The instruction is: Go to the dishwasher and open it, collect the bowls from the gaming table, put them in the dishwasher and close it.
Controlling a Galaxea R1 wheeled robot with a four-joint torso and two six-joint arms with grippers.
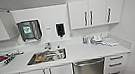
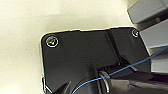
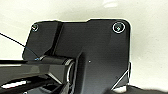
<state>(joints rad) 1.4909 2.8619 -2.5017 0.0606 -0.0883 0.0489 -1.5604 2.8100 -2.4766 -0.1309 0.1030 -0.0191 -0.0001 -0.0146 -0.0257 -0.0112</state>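
Gripper state can't be told; brushed-steel dishwasher (image 1: 89, 70) (bar-handled) sits shut under white counter (image 1: 85, 51).

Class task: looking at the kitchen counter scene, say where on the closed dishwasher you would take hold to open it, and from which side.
Grip the horizontal bar handle across the top of the dishwasher, coming from the front. The door is closed and flush with the cupboards, so the bar is probably the only part that stands out to hold. A grip near its middle should pull evenly.

Left wrist: wide black plate (image 2: 80, 57), rounded corners, shiny round screws (image 2: 52, 41) at corners. Thin blue cable (image 2: 130, 66) crosses it. Grey blocks (image 2: 150, 15) alongside. Right wrist: matching black plate (image 3: 95, 42), black jointed bar (image 3: 37, 66), thin dark wire (image 3: 12, 40).
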